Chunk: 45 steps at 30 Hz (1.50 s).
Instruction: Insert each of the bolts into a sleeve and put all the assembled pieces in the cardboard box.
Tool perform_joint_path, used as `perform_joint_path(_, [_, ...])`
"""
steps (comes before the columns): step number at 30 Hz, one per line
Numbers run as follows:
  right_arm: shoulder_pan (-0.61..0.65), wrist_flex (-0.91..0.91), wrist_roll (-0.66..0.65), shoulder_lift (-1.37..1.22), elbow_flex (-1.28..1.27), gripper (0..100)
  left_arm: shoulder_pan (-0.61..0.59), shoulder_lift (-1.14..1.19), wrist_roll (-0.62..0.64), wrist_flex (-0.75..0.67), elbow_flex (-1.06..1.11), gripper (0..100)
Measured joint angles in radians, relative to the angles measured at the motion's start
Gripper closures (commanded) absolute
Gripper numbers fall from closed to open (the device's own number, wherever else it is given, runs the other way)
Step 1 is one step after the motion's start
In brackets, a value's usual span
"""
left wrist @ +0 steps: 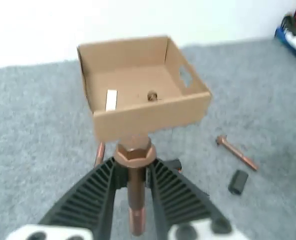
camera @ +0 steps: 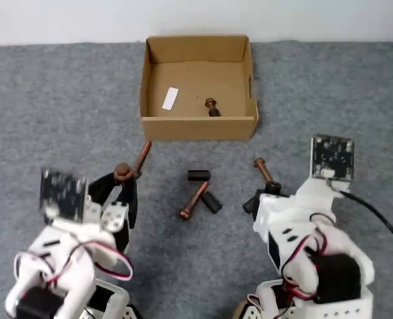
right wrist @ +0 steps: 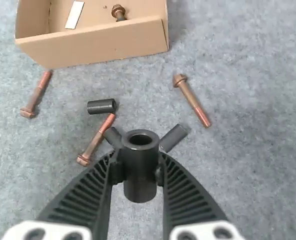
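Left claw (left wrist: 133,172) clamped shut on copper bolt (left wrist: 134,152). Right claw (right wrist: 137,159) clamped on black sleeve (right wrist: 139,177). Cardboard box (camera: 196,127) ahead of both holds one assembled piece (camera: 212,106) and a white label (camera: 170,98). Loose sleeve (camera: 198,175) lies between claws and box.

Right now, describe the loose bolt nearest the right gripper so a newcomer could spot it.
Find the cardboard box, then the carpet off its front right corner. The bolt lies there, just ahead of the right gripper. It is the rightmost loose bolt, alone, with its head toward the box.
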<state>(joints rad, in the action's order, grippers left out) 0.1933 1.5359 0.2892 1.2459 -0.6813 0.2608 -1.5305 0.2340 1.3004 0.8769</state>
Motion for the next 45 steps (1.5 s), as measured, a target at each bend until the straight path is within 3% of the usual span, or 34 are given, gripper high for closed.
perform_joint_path(5, [0.011,-0.058,0.000,0.181,-0.187,99.1,0.000,-0.256,0.002,-0.084,0.180,100])
perform_joint_path(12, [0.106,-0.123,-0.026,0.468,-0.400,99.1,0.006,-0.270,0.147,-0.170,0.239,100])
perform_joint_path(18, [0.250,-0.196,-0.029,0.549,-0.466,99.1,0.009,-0.261,0.308,-0.376,0.313,100])
perform_joint_path(23, [0.428,-0.305,-0.040,0.552,-0.468,99.1,0.124,-0.259,0.338,-0.486,0.330,100])
perform_joint_path(31, [0.609,-0.470,-0.203,0.545,-0.539,99.1,0.287,-0.261,0.374,-0.499,0.330,100])
perform_joint_path(41, [0.643,-0.512,-0.298,0.542,-0.586,99.1,0.308,-0.261,0.379,-0.497,0.328,100])
perform_joint_path(45, [0.643,-0.516,-0.298,0.542,-0.586,99.1,0.308,-0.261,0.379,-0.433,0.305,100])
